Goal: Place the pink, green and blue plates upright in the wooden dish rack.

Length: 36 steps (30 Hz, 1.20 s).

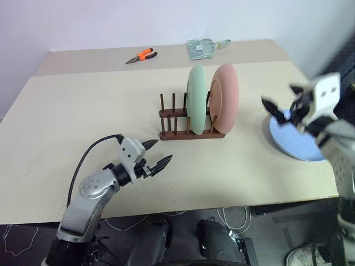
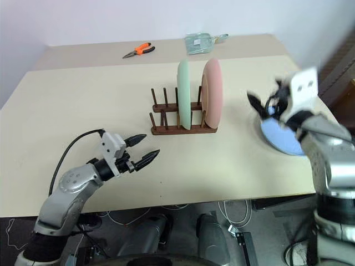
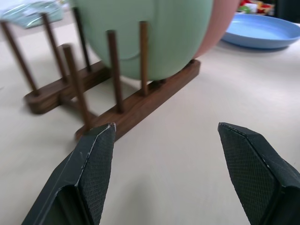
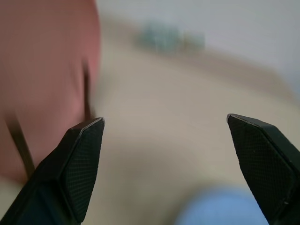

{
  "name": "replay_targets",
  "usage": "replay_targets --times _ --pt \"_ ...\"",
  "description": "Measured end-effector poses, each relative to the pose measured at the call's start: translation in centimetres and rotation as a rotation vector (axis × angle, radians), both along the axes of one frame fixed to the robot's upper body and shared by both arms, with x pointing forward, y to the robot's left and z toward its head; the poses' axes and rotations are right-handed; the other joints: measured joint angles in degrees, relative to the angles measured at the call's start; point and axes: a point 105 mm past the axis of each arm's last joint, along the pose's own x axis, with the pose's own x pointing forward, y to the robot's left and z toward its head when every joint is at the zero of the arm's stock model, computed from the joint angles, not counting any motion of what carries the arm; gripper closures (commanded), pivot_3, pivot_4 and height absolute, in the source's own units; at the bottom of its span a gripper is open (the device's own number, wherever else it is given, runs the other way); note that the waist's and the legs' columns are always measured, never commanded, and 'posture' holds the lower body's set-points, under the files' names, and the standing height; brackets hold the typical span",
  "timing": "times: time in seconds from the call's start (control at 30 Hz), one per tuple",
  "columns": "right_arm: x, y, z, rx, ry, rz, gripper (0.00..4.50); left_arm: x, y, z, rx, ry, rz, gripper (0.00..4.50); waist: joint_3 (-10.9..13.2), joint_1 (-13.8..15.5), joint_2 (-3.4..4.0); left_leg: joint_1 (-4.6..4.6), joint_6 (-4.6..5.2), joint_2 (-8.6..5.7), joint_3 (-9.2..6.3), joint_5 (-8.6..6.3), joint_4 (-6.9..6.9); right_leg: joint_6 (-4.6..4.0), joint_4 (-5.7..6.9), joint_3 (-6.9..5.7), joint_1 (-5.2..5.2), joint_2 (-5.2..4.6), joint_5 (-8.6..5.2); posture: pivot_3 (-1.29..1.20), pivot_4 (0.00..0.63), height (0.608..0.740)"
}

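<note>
The wooden dish rack (image 1: pixel 183 132) stands mid-table. The green plate (image 1: pixel 195 100) and the pink plate (image 1: pixel 226 95) stand upright in its right-hand slots, side by side. Several pegs on its left hold nothing. The blue plate (image 1: pixel 297 141) lies flat near the table's right edge. My right gripper (image 4: pixel 164 122) hovers open over the blue plate's left rim, to the right of the pink plate, with nothing between its fingers. My left gripper (image 1: pixel 160 153) is open and empty, low over the table in front of the rack, pointing at the rack's base (image 3: pixel 140 101).
Orange-handled pliers (image 1: pixel 141 55) and a clear plastic packet (image 1: pixel 202 49) lie at the far edge of the table (image 1: pixel 83 111). The blue plate sits close to the right edge. Cables hang below the front edge.
</note>
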Motion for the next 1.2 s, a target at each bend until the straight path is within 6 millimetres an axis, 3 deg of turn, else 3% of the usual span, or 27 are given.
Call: replay_targets --times 0.1,0.2,0.27,0.4,0.43,0.6,0.67,0.73,0.83,0.87,0.93,1.0,1.2 --pt "-0.6 -1.0 -3.2 -0.07 0.09 -0.064 0.22 0.2 -0.3 -0.1 0.007 -0.003 -0.018 0.91 0.0 0.0 0.07 0.07 0.0 0.13 0.3 0.0 0.0 -0.01 0.01 0.01 -0.03 -0.05 -0.01 0.0 0.15 0.74" --pt "-0.7 -2.4 -5.5 -0.109 0.153 -0.151 1.05 0.4 -0.3 0.0 0.012 -0.011 -0.026 0.91 0.0 0.2 0.06 0.08 0.02 0.13 0.35 -0.01 0.02 -0.01 0.0 0.02 -0.02 -0.05 -0.01 0.0 0.15 0.74" --pt "-0.8 -3.0 -6.6 -0.113 0.185 -0.188 1.99 0.3 -0.3 -0.1 0.014 -0.011 -0.027 0.91 0.0 0.2 0.07 0.08 0.03 0.13 0.37 -0.02 0.02 0.0 0.0 0.02 -0.02 -0.05 0.0 0.0 0.15 0.74" --pt "-0.4 -3.5 -6.7 -0.127 0.186 -0.214 4.14 0.3 -0.3 -0.1 0.018 -0.012 -0.027 0.91 0.0 0.2 0.07 0.08 0.03 0.13 0.38 -0.02 0.04 0.0 0.0 0.02 -0.02 -0.04 0.0 0.0 0.15 0.74" --pt "-0.2 -3.4 -6.6 -0.129 0.18 -0.217 4.41 0.3 -0.3 -0.1 0.019 -0.013 -0.025 0.91 0.0 0.2 0.07 0.08 0.03 0.13 0.38 -0.02 0.04 0.0 0.0 0.02 -0.02 -0.04 0.0 0.0 0.15 0.74" --pt "0.5 -3.2 -5.7 -0.144 0.141 -0.22 4.41 0.3 0.0 -0.3 0.026 -0.009 -0.014 0.91 0.0 0.1 0.06 0.08 0.04 0.13 0.4 -0.03 0.04 0.01 0.0 0.04 -0.02 -0.04 0.0 0.0 0.15 0.74" --pt "1.5 -2.2 -3.8 -0.124 0.059 -0.197 4.41 0.1 0.1 -0.6 0.027 0.0 -0.008 0.91 0.0 -0.2 0.1 0.14 0.04 0.2 0.55 -0.03 0.02 -0.01 0.02 0.07 -0.04 -0.04 0.02 0.0 0.15 0.74" --pt "2.9 -0.1 0.4 -0.077 -0.093 -0.134 4.41 0.0 0.3 -0.8 0.034 0.001 0.005 0.91 0.2 -0.5 0.34 0.16 0.04 0.27 0.7 -0.03 0.02 -0.07 0.03 0.07 -0.08 -0.07 0.05 0.0 0.15 0.74" --pt "3.1 4.0 10.8 0.058 -0.433 0.019 4.41 0.3 0.8 -0.7 0.043 -0.025 0.043 0.91 0.3 -0.7 0.45 0.16 0.04 0.33 0.68 -0.03 -0.03 -0.06 0.04 0.02 -0.1 -0.05 0.06 0.0 0.15 0.74" --pt "2.2 5.6 14.5 0.142 -0.547 0.093 4.41 0.7 1.3 -0.7 0.047 -0.038 0.074 0.91 0.3 -0.7 0.43 0.16 0.04 0.35 0.64 -0.03 -0.05 -0.05 0.02 0.0 -0.11 -0.04 0.06 0.0 0.15 0.74" --pt "0.0 8.5 19.1 0.305 -0.675 0.265 4.41 1.6 2.6 -0.7 0.057 -0.068 0.151 0.91 0.2 -0.2 0.27 0.16 0.01 0.39 0.58 -0.09 -0.06 -0.07 0.02 -0.01 -0.11 -0.03 0.07 0.0 0.15 0.74" --pt "-1.6 11.5 20.9 0.492 -0.682 0.449 4.41 2.4 4.3 -0.6 0.066 -0.098 0.241 0.91 0.2 0.1 0.2 0.16 0.02 0.39 0.59 -0.12 -0.03 -0.08 0.01 0.01 -0.1 -0.02 0.08 0.0 0.15 0.74" --pt "-4.1 18.9 23.0 1.029 -0.499 0.821 4.41 3.3 7.8 -0.7 0.099 -0.157 0.407 0.91 0.2 -0.1 0.26 0.16 0.03 0.39 0.66 -0.12 -0.11 -0.12 0.11 0.06 -0.27 0.0 0.11 0.0 0.15 0.74"
